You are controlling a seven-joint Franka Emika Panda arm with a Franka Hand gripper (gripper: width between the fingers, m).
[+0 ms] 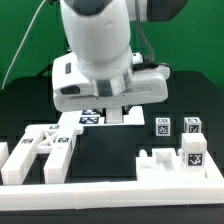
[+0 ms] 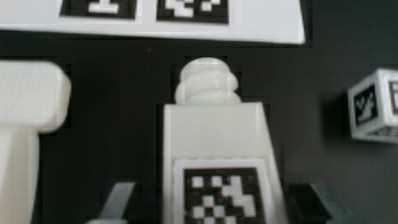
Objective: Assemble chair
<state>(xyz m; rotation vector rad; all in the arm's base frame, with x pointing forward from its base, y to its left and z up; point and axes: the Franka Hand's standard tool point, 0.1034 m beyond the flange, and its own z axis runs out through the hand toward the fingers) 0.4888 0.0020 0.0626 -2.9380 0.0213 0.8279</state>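
Squarely within the gripper (image 2: 214,205), closed and clamping: white chair leg (image 2: 217,140), held above the dark surface (image 2: 107,55), long axis straight ahead, rounded peg end toward the marker board (image 2: 178,20). Just beside, a broader chair piece (image 2: 27,110); farther out, a small tagged block (image 2: 374,100).

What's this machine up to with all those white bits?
A robot arm is building a white plastic chair from loose parts. Its tool holds one peg-ended bar above the table, closed, with a finger on each side. The cross-braced frame and other pieces lie separately on the black table.
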